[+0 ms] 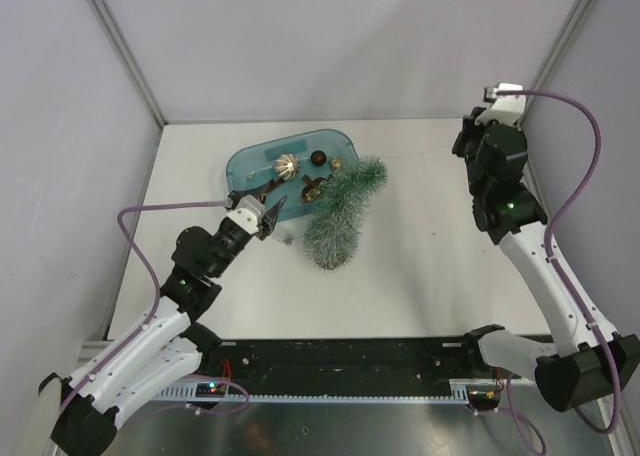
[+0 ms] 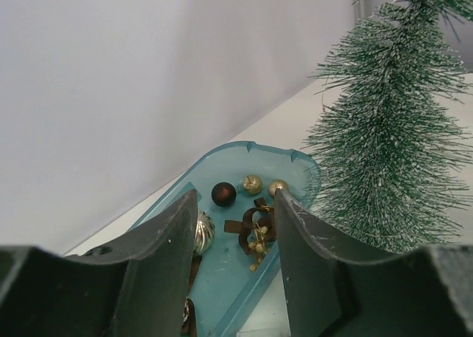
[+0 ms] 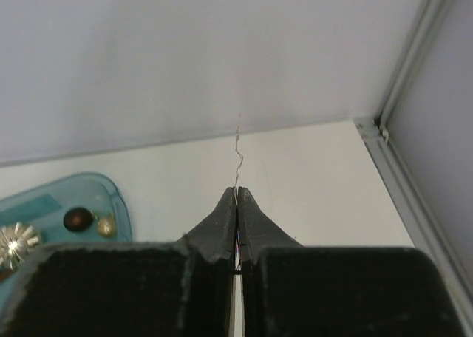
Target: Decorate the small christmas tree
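The small cone-shaped Christmas tree of frosted green bristles (image 1: 345, 211) is sitting on the white desk (image 1: 430, 236) just beside the right end of the translucent blue plastic tub (image 1: 245, 161); in the left wrist view it is looking upright. The left end effector (image 1: 274, 212) is hovering at the tub's near edge, standing roughly half open with nothing between its fingers. The right end effector (image 3: 236, 193) is moving well apart near the far right corner, pressed shut, and seemingly pinching a thin pale wiry strand (image 3: 237, 148).

The step in hand is probably picking 1 ornament. The brown ribbon bow with gold bits (image 2: 255, 230) is lying nearest, between the fingers' line of sight. It would help to descend straight, centre both fingers around the bow alone, and avoid nudging the dark brown ball (image 2: 224, 194) or the silver fluted bauble (image 1: 287, 165).
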